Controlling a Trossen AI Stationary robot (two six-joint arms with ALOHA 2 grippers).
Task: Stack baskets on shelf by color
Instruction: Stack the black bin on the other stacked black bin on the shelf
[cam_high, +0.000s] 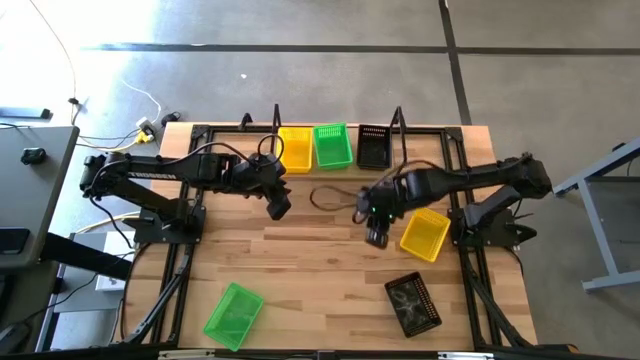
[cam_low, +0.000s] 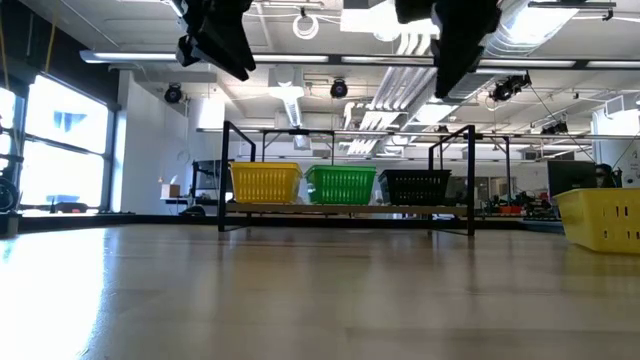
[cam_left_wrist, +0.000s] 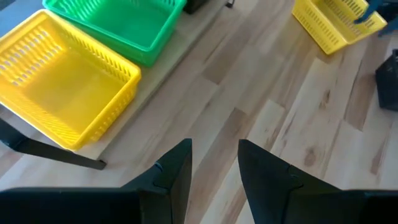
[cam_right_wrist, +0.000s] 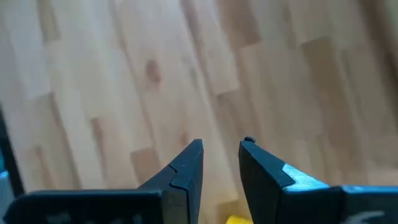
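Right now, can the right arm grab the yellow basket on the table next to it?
Probably yes. The right gripper hangs open and empty just beside the loose yellow basket, with only bare table between them and nothing covering the basket.

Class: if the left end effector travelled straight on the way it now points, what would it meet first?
Probably bare tabletop: the left end effector, open and empty, points at wood beside the yellow basket on the shelf.

Yellow basket (cam_low: 603, 220) cut by low view's edge
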